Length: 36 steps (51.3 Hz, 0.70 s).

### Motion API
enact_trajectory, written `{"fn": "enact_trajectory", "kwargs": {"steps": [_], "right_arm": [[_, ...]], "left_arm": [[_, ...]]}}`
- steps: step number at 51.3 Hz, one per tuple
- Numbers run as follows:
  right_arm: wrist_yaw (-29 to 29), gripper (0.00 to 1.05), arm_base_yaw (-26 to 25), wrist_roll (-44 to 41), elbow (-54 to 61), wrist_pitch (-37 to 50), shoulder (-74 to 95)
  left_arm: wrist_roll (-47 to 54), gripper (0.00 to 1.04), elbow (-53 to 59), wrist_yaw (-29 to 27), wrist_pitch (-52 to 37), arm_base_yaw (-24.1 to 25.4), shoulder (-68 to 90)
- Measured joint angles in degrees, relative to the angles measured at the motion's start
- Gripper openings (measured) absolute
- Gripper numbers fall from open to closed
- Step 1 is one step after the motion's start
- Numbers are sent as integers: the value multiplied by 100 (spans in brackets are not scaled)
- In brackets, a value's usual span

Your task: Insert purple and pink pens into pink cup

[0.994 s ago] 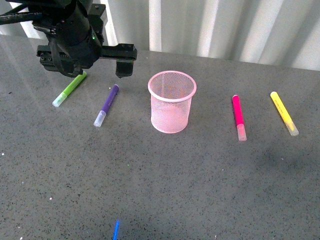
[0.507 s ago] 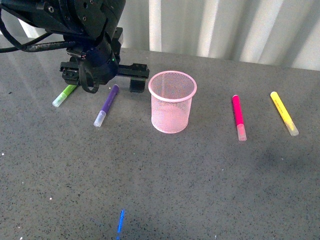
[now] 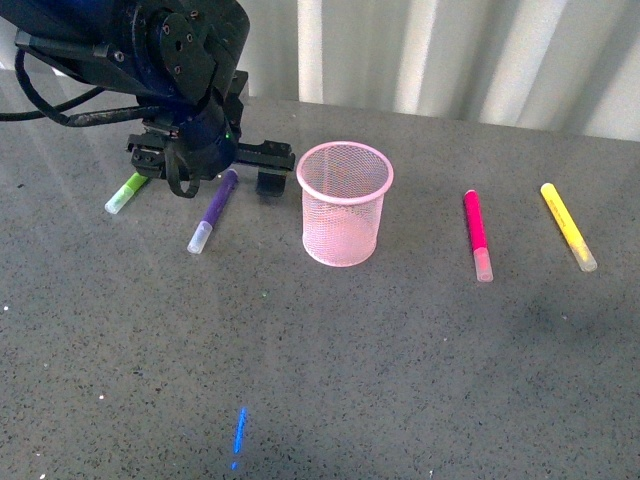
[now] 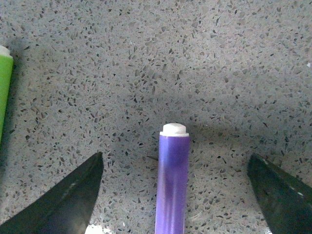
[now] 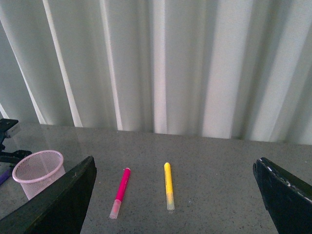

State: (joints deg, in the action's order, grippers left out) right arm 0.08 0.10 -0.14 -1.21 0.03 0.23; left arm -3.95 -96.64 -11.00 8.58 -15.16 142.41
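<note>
The purple pen (image 3: pixel 213 211) lies on the grey table left of the pink cup (image 3: pixel 344 216), its pale cap toward me. My left gripper (image 3: pixel 222 180) hangs low over the pen's far end, open. In the left wrist view the purple pen (image 4: pixel 171 190) lies centred between the two spread fingers of the left gripper (image 4: pixel 175 163), touching neither. The pink pen (image 3: pixel 477 234) lies right of the cup. My right gripper (image 5: pixel 174 165) is open and empty, held high; its view shows the pink pen (image 5: pixel 121 192) and the pink cup (image 5: pixel 37 171). The cup stands upright.
A lime-green marker (image 3: pixel 125 192) lies left of the purple pen, partly under the left arm. A yellow marker (image 3: pixel 568 226) lies right of the pink pen. White curtains (image 3: pixel 450 50) close off the table's far edge. A small blue light spot (image 3: pixel 239 432) shows near the front.
The left arm has swung right and come down, so its open gripper now straddles the purple pen's far end. The pens and the cup have not moved.
</note>
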Motion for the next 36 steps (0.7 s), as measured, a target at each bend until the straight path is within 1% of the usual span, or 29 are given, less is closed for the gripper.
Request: {"fn": "enact_trajectory", "kwargs": {"steps": [3,10,12,27,31,36], "right_arm": [[0,98,0,0,0,0,0],[0,98,0,0,0,0,0],[0,98,0,0,0,0,0],[0,98,0,0,0,0,0],[0,98,0,0,0,0,0],[0,98,0,0,0,0,0]], "left_arm": [[2,84,-15,17,-44,-13,24],[11,66,-15,11,-107,-66,42],[28,59,-15,4,-136,-81,46],[205,17,138,-214,-431,-26,46],[269,13,192,-249,-522,15,26],[334,12,284,-275,-605,57,-15]]}}
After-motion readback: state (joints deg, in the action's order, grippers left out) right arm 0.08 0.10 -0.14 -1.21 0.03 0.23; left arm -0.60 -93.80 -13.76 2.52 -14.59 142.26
